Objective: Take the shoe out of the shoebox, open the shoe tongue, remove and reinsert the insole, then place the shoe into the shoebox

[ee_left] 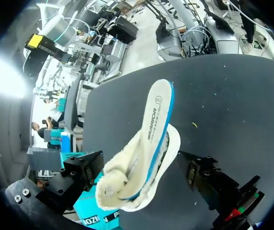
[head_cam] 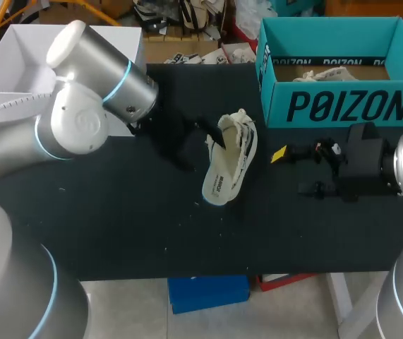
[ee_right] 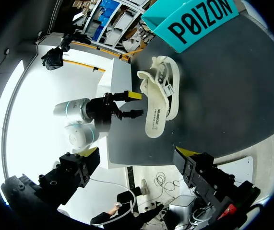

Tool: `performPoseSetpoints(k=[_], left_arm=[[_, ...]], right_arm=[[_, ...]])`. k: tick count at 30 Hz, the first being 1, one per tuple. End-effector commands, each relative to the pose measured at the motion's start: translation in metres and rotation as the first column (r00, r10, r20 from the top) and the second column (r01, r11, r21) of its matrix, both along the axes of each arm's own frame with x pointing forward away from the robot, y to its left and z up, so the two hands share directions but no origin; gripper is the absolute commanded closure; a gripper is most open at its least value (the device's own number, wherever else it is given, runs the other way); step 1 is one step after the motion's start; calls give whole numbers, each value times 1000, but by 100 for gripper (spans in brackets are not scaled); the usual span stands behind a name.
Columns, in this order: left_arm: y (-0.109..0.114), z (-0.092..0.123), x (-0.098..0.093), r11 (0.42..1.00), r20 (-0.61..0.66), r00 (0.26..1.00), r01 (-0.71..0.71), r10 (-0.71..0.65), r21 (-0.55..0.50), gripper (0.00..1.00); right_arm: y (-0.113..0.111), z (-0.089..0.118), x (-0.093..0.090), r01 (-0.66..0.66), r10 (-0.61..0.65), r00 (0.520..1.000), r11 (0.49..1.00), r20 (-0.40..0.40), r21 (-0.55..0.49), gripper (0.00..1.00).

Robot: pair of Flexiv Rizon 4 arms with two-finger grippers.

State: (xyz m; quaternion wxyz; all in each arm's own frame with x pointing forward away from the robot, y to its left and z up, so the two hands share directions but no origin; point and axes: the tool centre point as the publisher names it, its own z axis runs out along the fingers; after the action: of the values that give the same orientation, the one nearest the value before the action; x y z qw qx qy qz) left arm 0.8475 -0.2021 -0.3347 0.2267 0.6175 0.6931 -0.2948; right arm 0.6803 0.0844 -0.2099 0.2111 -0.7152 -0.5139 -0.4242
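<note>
Shoe: the shoe (head_cam: 242,138) lies at frame centre on the table (head_cam: 116,212), out of its box.
Insole: the insole (head_cam: 219,185) is partly withdrawn.
Left gripper (ee_right: 134,104): wide, beside the shoe.
Right gripper (head_cam: 293,171): wide, empty, frame right.
Shoebox (head_cam: 342,106): upper right.
Remaining: you likely still reinsert the insole and rebox the shoe.
Print: present on insole and shoebox wall.

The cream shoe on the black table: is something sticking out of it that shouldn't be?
Yes. A white, blue-edged insole is half out of the cream fabric shoe, jutting well past its opening at a slant. Nothing looks spilled or torn.
</note>
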Motion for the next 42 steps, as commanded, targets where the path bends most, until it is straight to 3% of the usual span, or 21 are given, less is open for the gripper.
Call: performPoseSetpoints(k=[1,5,9,15,22,30,31,32,33,42], left_arm=[[-9,-15,0,1000,9,1000,-8,8,-3,3],[-15,-21,0,1000,-7,1000,-11,11,-7,19],[-20,-25,2,1000,-9,1000,-5,5,7,48],[-22,-30,6,999,15,1000,-12,11,42,56],[-22,-37,9,989,98,995,-27,13,144,57],[-25,-40,12,992,69,996,-57,49,113,63],[-25,-40,12,992,68,996,-57,50,111,82],[-25,-40,13,992,68,996,-57,49,112,95],[-25,-40,13,992,64,997,-53,45,116,100],[-21,-33,10,998,43,998,-55,54,43,100]], right_arm=[[-2,1,-2,-1,1,1000,1000,1,1,0],[-2,1,-2,-1,1,1000,1000,1,1,0],[-2,1,-2,-1,1,1000,1000,1,1,0],[-2,1,-2,-1,1,1000,1000,1,1,0],[-2,1,-2,-1,1,1000,1000,1,1,0],[-2,1,-2,-1,1,1000,1000,1,1,0],[-2,1,-2,-1,1,1000,1000,1,1,0],[-2,1,-2,-1,1,1000,1000,1,1,0],[-2,1,-2,-1,1,1000,1000,1,1,0],[-2,1,-2,-1,1,1000,1000,1,1,0]])
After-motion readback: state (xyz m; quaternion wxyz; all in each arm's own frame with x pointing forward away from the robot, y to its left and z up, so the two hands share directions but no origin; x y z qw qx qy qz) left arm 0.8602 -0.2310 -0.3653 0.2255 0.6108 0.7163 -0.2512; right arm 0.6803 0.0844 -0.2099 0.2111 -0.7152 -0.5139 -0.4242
